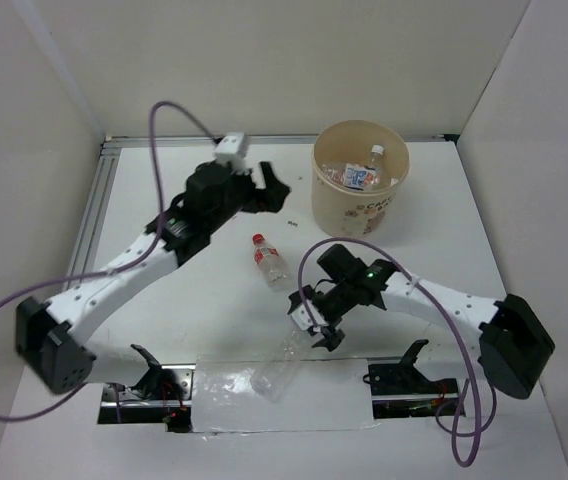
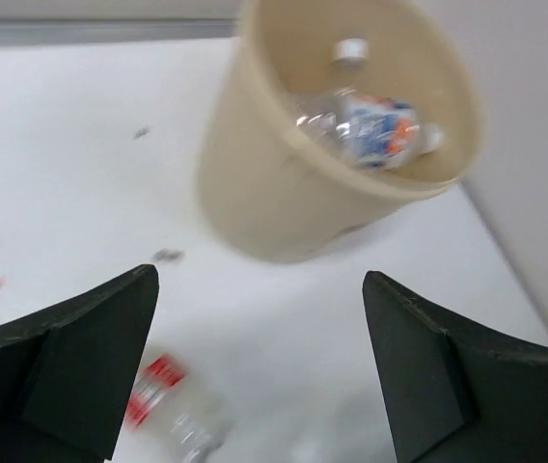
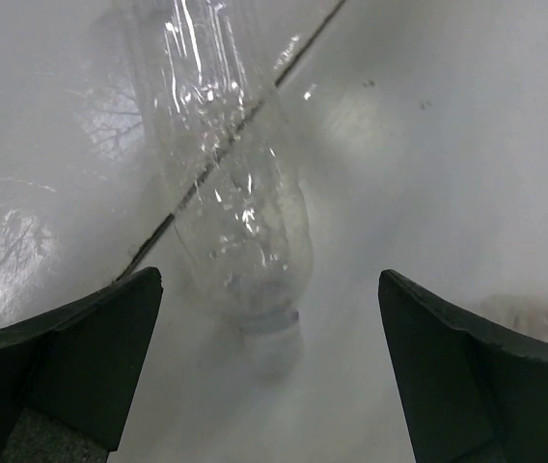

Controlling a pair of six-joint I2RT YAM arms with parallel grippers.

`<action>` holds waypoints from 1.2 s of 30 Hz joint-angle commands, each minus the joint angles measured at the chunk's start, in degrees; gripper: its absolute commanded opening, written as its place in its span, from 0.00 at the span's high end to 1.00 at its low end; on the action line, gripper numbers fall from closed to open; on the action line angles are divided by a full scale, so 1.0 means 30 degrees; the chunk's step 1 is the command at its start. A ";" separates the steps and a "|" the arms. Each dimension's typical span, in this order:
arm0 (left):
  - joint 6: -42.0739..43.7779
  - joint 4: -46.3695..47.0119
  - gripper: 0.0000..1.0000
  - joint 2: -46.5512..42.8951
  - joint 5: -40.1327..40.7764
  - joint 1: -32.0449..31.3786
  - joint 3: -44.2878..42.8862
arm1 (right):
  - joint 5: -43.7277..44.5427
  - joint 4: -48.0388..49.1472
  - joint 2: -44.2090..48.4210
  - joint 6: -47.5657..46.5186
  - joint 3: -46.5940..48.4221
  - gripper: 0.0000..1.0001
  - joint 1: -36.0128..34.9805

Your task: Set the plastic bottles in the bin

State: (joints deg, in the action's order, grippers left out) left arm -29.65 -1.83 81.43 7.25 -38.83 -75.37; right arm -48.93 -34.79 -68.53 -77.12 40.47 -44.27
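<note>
The tan bin point(image 1: 359, 190) stands at the back right of the table and holds bottles, one with a white cap point(image 1: 376, 152); it also shows in the left wrist view point(image 2: 322, 145). A small red-capped bottle with a red-white label point(image 1: 268, 259) lies mid-table and shows in the left wrist view point(image 2: 163, 400). A clear bottle point(image 1: 286, 360) lies at the front; in the right wrist view point(image 3: 231, 183) its white cap points at the camera. My left gripper point(image 1: 274, 190) is open and empty, left of the bin. My right gripper point(image 1: 314, 322) is open just above the clear bottle's cap.
A dark seam point(image 3: 216, 154) runs across the table surface under the clear bottle. A shiny plastic sheet point(image 1: 219, 385) lies at the front edge between the arm bases. White walls enclose the table on three sides.
</note>
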 commanded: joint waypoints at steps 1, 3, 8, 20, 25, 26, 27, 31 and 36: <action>-0.1773 -0.0619 0.00 -0.3140 0.1595 0.0814 0.4781 | 0.1101 0.2767 -0.1611 -0.0048 -0.0274 0.00 -0.1908; -0.2654 -0.0999 0.00 -0.5361 0.1948 0.0990 0.7645 | 0.2064 0.4320 -0.2724 0.0568 -0.0599 0.00 -0.3165; -0.4324 -0.1179 0.00 -0.7864 0.2476 0.0990 1.0796 | 0.2569 0.4945 -0.4283 0.0571 -0.1243 0.12 -0.3846; -0.6140 -0.0419 0.00 -0.6609 0.1249 0.2013 1.1941 | 0.2625 -0.0001 -0.0282 0.1799 0.3816 0.76 0.0188; -0.7166 0.0343 0.00 -0.5902 0.0077 0.2541 1.1941 | 0.3184 -0.0448 0.2274 0.1625 0.5698 0.75 0.3552; -0.7342 0.0345 0.00 -0.5641 -0.0128 0.2746 1.1941 | 0.3184 -0.0040 0.2568 0.1393 0.5932 0.75 0.4262; -0.7547 0.0635 0.00 -0.5407 -0.0420 0.2748 1.1941 | 0.3184 0.0457 0.3064 0.1391 0.6166 0.74 0.4936; -0.7930 0.1165 0.00 -0.4440 -0.1357 0.3099 1.1941 | 0.2627 0.4436 0.3245 0.3522 0.6784 0.74 0.9298; -0.8105 0.1546 0.00 -0.2449 -0.2062 0.2896 1.0918 | 0.0169 0.7694 0.0062 0.6192 0.8596 0.70 1.5192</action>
State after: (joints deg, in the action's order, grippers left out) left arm -52.77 -0.40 71.59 3.88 -29.76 -40.14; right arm -43.81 -21.39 -63.13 -64.93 61.58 -3.64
